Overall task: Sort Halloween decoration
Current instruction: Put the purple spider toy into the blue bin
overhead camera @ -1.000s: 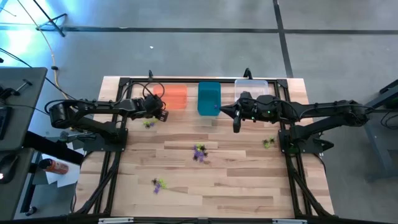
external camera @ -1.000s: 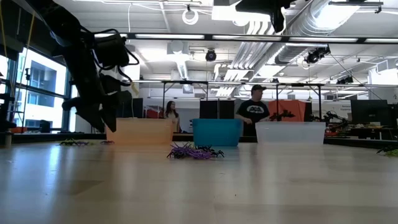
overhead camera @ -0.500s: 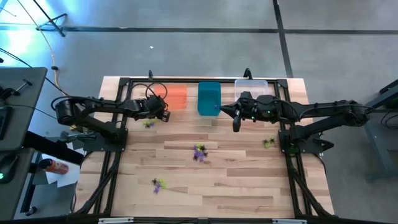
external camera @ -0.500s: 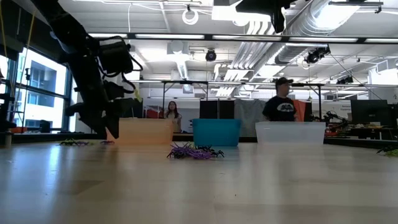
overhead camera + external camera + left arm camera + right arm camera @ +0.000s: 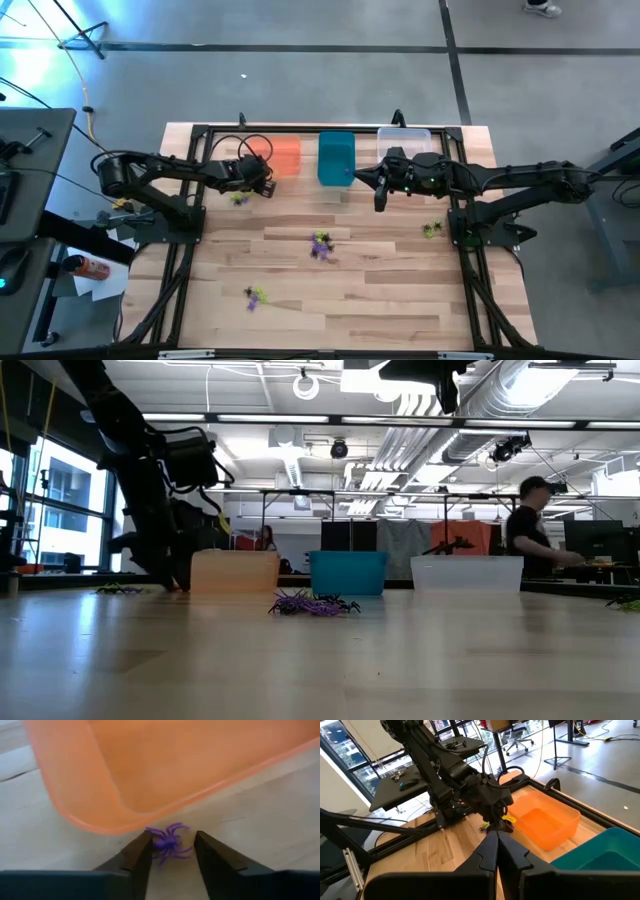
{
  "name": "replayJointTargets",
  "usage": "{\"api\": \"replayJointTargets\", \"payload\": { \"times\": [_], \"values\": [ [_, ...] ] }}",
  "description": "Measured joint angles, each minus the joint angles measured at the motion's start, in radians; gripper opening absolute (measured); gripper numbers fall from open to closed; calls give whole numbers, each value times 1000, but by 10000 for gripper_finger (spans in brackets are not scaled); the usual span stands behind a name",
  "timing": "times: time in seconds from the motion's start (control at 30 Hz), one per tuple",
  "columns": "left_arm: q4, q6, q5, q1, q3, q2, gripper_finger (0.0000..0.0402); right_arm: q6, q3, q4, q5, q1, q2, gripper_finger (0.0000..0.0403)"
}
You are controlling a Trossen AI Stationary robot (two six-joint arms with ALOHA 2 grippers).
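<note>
Pale wooden table [image 5: 380, 300], orange bin [image 5: 283, 155], teal bin [image 5: 336, 157], clear bin [image 5: 404, 139] along the far edge, small spider trinkets [image 5: 320, 244] scattered over the boards

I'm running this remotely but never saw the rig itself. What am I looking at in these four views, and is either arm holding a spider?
Two dark robot arms work at a pale wooden table. One camera looks straight down, one sits at tabletop height, and one rides on each wrist. Along the far edge stand an orange plastic bin, a teal plastic bin and a clear plastic bin. Small plastic spiders lie scattered, including a purple cluster. The left gripper is beside the orange bin, its fingers apart around one purple spider without gripping it. The right gripper hangs shut and empty near the teal bin.
</note>
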Motion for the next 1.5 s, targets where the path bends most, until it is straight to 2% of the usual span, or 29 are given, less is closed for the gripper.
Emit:
{"api": "replayJointTargets", "payload": {
  "times": [0.13, 0.17, 0.67, 1.0, 1.2, 1.37, 1.5],
  "values": [
    [-11, 16, 27, -6, 0, -22, 30, -1, 0, 0, 0, 0, 0, 0],
    [-17, 15, 31, -5, 0, -29, 18, -1, 0, 0, 0, 0, 0, 0],
    [-102, 18, 114, -9, -5, -266, 0, -16, 0, 0, 0, 0, 0, 0],
    [-106, 64, 227, -94, 3, -281, 1, -34, 0, 0, 1, 0, 0, 0],
    [-228, 186, 191, -97, 115, -226, 27, -35, 0, 0, 43, 0, 0, 0],
    [-346, 364, 188, -97, 208, -144, 89, -35, 0, 0, 48, 0, 1, 0],
    [-464, 421, 196, -83, 268, -49, 147, -27, 0, 0, 46, 0, 1, 0]
  ]
}}
